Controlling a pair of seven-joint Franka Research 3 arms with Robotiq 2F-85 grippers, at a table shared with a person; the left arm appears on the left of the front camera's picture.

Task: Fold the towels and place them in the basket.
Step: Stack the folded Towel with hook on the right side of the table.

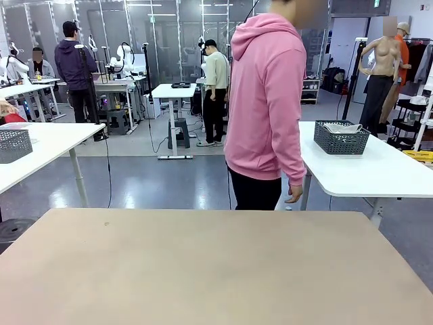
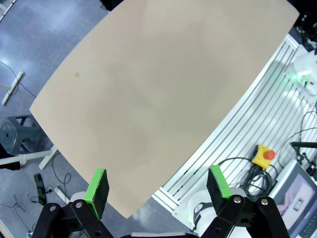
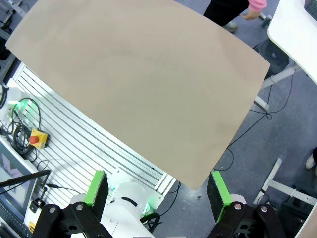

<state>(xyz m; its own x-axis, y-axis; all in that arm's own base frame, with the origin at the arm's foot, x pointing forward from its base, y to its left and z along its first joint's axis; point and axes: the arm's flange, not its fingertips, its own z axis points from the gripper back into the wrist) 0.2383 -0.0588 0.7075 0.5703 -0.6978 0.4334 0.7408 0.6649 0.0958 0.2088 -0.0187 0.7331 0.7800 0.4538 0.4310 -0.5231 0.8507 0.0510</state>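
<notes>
Both arms wait above a bare tan table [image 1: 216,271] before any folding has begun. The left gripper [image 2: 158,191] hangs high over the tabletop, its green-padded fingers [image 2: 97,192] spread wide and released, nothing between them; the table's near edge and a ribbed metal rail run just beyond the fingertips. The right gripper [image 3: 157,191] hovers likewise, fingers [image 3: 217,193] parted and empty, with the table's corner lying just past them and open floor to the side.

The basket [image 1: 341,138], dark wire mesh, stands on a white side table [image 1: 379,172] well apart from both pairs of fingers, with a pale towel [image 1: 342,127] bundled inside it. A person in a pink hoodie [image 1: 265,101] stands between that side table and the far edge of the tan table, one hand [image 1: 293,193] hanging down.

The task appears to be at its very start: towels must first reach the tan surface. Room for moving is generous across the whole tabletop; the edges are the only limits.
</notes>
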